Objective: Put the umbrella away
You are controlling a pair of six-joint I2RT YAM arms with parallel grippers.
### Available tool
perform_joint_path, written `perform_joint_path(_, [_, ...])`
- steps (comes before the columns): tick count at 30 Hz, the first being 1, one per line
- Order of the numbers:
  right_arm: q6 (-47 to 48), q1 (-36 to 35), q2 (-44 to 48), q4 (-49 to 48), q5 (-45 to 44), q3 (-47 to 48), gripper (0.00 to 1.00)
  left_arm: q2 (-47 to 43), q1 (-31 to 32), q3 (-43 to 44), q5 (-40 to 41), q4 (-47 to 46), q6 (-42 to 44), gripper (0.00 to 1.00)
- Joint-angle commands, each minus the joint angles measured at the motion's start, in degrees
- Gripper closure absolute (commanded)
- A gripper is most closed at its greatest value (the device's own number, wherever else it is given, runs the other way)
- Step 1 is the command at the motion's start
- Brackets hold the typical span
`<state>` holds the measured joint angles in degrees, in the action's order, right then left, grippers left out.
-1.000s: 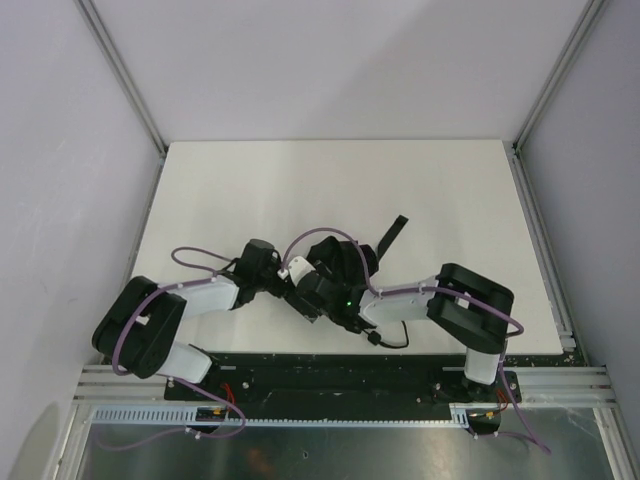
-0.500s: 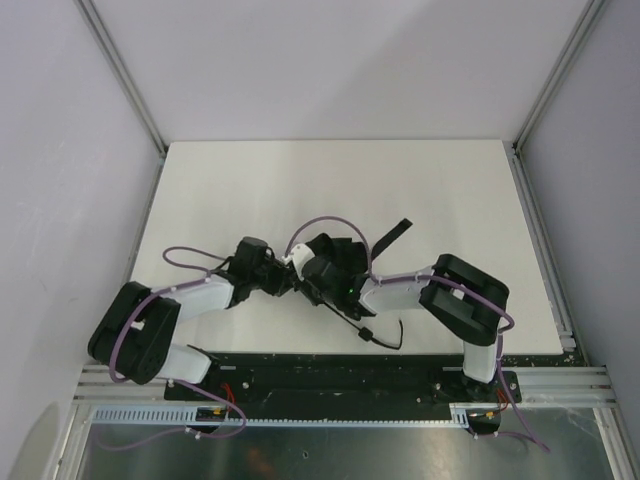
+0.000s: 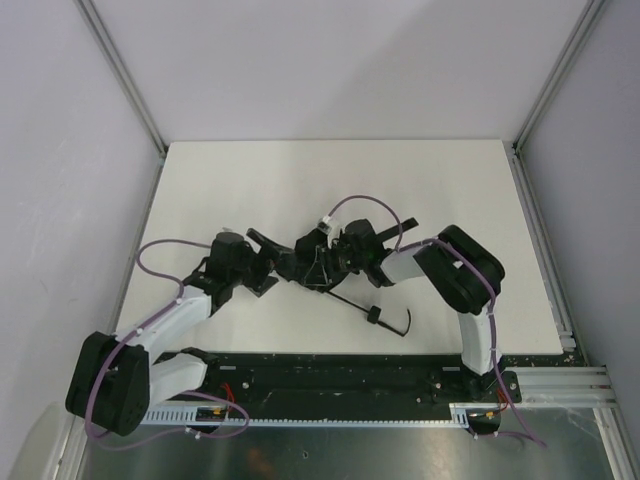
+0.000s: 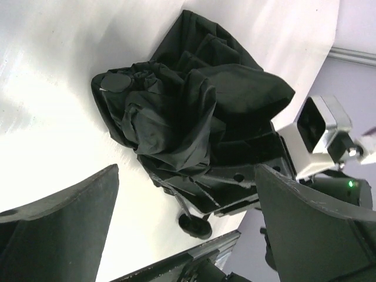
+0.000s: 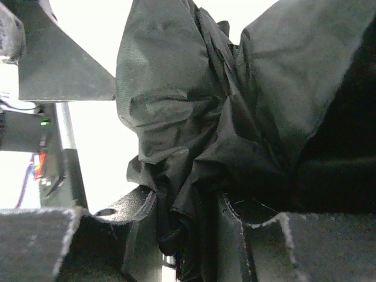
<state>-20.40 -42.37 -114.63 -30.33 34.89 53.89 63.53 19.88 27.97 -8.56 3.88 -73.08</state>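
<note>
Canopy fabric of a black compact folding umbrella [image 3: 312, 265] lies bunched near the middle of the white tabletop [image 3: 250, 180] in the overhead view. Its thin black shaft [image 3: 345, 300] runs toward 4 o'clock to a small knob handle [image 3: 372, 315] with a wrist strap [image 3: 400, 328]. The left pincer [image 3: 268, 262] sits at the bundle's 9 o'clock, the right pincer [image 3: 325, 262] at its 3 o'clock.

From the left wrist, the left pincer's fingers [image 4: 59, 205] stand spread wide at 7 and 4 o'clock. They hold nothing and are clear of the cloth, while the right pincer grips the bundle's lower edge.

From the right wrist, the right pincer is closed on a fold of canopy, squeezed between its fingers [image 5: 117, 235] at 6 o'clock.
</note>
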Motion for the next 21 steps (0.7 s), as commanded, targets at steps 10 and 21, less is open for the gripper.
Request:
perform_joint_path(10, [-22.65,3.34,-10.58,-2.26,15.10,-5.67,1.00,12.63,1.18,2.55,-4.61,-1.58,-2.57,0.01])
perform_joint_path(21, [-18.66,2.53,-7.40,2.21,13.39,-4.96,1.00,21.85,2.85,-0.92,0.60,-10.84,-3.64,0.48])
